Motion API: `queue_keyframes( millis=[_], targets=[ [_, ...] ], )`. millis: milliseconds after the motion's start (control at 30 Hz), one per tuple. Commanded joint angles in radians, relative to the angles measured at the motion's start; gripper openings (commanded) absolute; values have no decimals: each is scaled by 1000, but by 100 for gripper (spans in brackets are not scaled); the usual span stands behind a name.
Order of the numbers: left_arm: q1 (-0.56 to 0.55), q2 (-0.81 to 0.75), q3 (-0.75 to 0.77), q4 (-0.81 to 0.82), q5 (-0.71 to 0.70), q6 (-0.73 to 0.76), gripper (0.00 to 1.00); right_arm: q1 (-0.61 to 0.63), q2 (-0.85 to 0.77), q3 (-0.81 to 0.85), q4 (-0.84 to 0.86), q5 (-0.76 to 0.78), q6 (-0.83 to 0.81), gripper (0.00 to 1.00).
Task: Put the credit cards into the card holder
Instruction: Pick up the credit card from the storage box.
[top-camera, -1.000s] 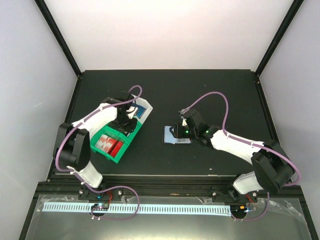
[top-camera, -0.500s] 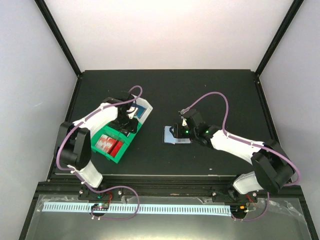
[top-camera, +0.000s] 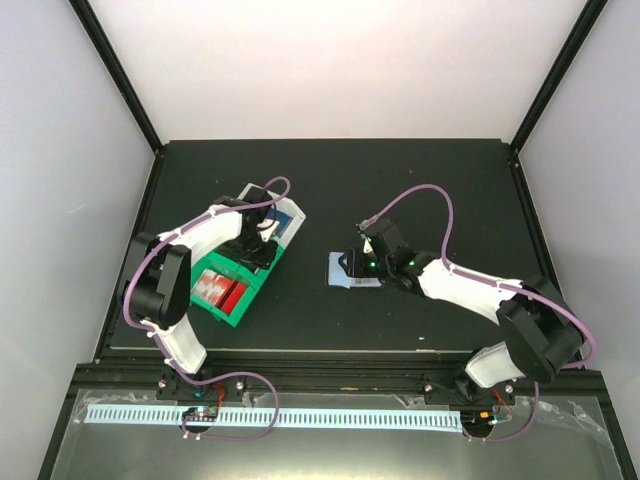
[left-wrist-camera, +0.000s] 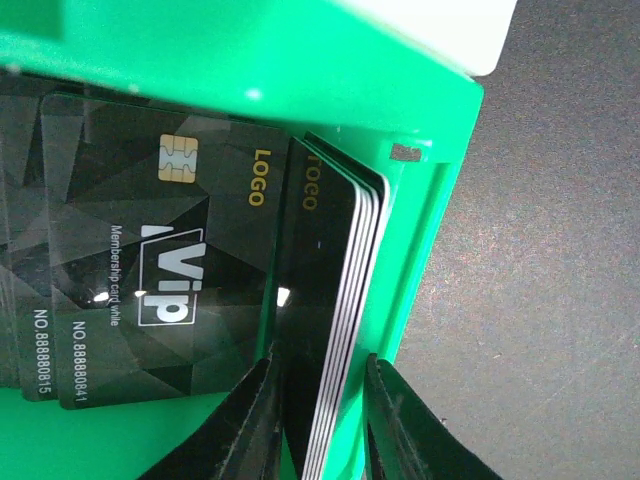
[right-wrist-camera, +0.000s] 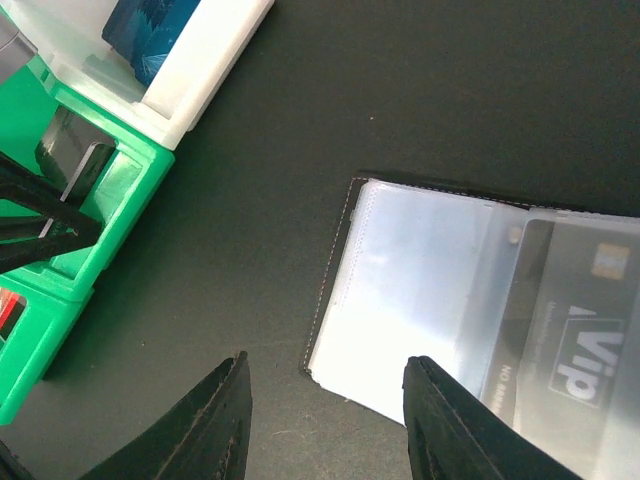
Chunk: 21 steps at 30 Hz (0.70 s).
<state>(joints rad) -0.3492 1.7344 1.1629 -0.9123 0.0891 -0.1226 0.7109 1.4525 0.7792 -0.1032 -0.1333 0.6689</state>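
Black credit cards (left-wrist-camera: 340, 300) stand on edge in a stack against the right wall of the green tray (left-wrist-camera: 425, 250). More black VIP cards lie flat beside them. My left gripper (left-wrist-camera: 318, 420) is closed narrowly around the stack, and the tray wall is outside its fingers. From above it sits at the tray's far compartment (top-camera: 258, 248). The card holder (right-wrist-camera: 420, 300) lies open on the mat, with one VIP card (right-wrist-camera: 580, 340) in a clear pocket. Over its left corner my right gripper (right-wrist-camera: 325, 400) hovers open and holds nothing.
A white tray (right-wrist-camera: 200, 60) with blue cards (right-wrist-camera: 150, 30) adjoins the green tray's far end. Red cards (top-camera: 215, 287) fill the green tray's near compartment. Dark mat (top-camera: 420, 190) surrounds the card holder (top-camera: 350, 270).
The left arm has shifted slightly over the green tray, and its jaws opened and narrowed again on the card stack. The right arm has stayed still.
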Motion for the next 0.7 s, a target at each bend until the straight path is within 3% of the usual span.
queue_keyframes(
  millis=[0,400,567,633,667],
  targets=[
    [-7,-25,36,-20,-15,8,21,-3,6,6,19,11,3,44],
    [-7,-83,37,-54,1,29,20,-3,16,7,24,8,9,44],
    [-7,-86,38,-56,3,32,14,-4,16,3,23,11,11,44],
    [-7,-81,38,-56,-5,32,18,-4,16,3,23,11,10,44],
    [-6,-78,38,-54,-14,29,26,-5,16,3,23,11,11,44]
  ],
)
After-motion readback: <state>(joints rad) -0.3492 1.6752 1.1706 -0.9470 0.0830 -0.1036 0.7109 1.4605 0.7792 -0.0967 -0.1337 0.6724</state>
